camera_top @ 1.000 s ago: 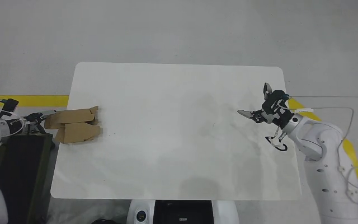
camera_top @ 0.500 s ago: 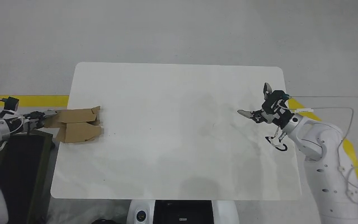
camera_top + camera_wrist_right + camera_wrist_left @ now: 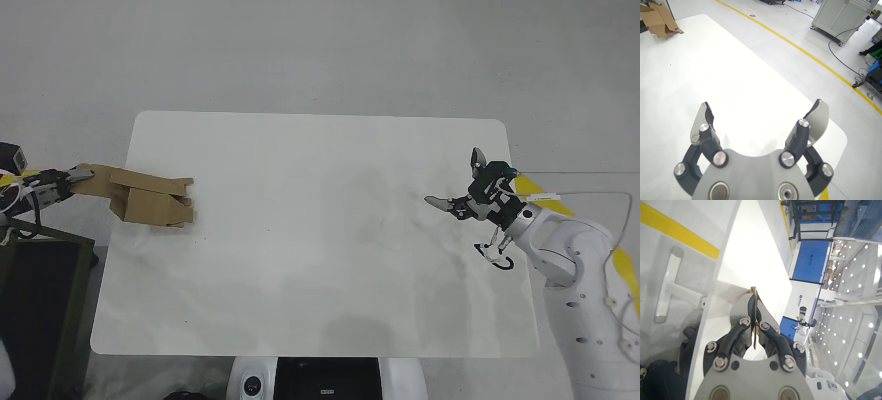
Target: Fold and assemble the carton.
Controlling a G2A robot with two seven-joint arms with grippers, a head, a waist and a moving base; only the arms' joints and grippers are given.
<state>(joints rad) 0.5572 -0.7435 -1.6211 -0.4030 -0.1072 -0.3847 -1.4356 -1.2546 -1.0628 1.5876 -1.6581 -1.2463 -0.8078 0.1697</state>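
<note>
A flattened brown carton [image 3: 148,196] hangs over the table's left edge, one end tilted up. My left gripper [image 3: 72,180] is shut on the carton's outer flap, just off the left edge. Between the pinched fingers the carton [image 3: 754,313] appears edge-on. Over the right side of the table my right gripper [image 3: 457,184] stands open with nothing between its fingers. From the right wrist, the right gripper [image 3: 762,111] faces across the table, and the carton [image 3: 659,25] lies at the far corner.
The white table [image 3: 320,290] has rounded corners and bare surface between the two arms. A dark bin [image 3: 35,310] stands on the floor beside the table's left edge. A yellow line [image 3: 60,180] runs along the floor on both sides.
My left gripper has moved back along the left edge, lifting and turning the carton; the carton's far end has slid a little toward the table's middle. The right arm stays still.
</note>
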